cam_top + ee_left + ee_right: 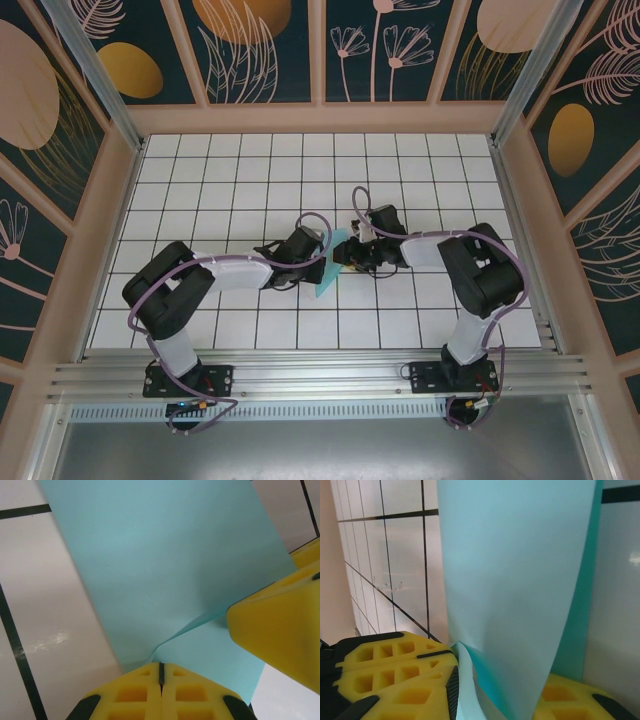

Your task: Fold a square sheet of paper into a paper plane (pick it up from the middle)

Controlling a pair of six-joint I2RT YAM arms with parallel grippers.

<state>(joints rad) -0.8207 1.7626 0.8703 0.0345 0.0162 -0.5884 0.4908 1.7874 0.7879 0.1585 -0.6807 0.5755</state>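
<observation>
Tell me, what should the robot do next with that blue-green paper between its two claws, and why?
Probably close the right gripper on the turquoise paper: its jaws straddle the sheet with a gap, while the left gripper alone pinches it.

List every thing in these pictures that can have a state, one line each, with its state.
square sheet of paper: bent in a soft fold, not lying flat, pinched at one edge.
left gripper: jaws shut on the sheet.
right gripper: jaws apart, with the sheet passing between them.
</observation>
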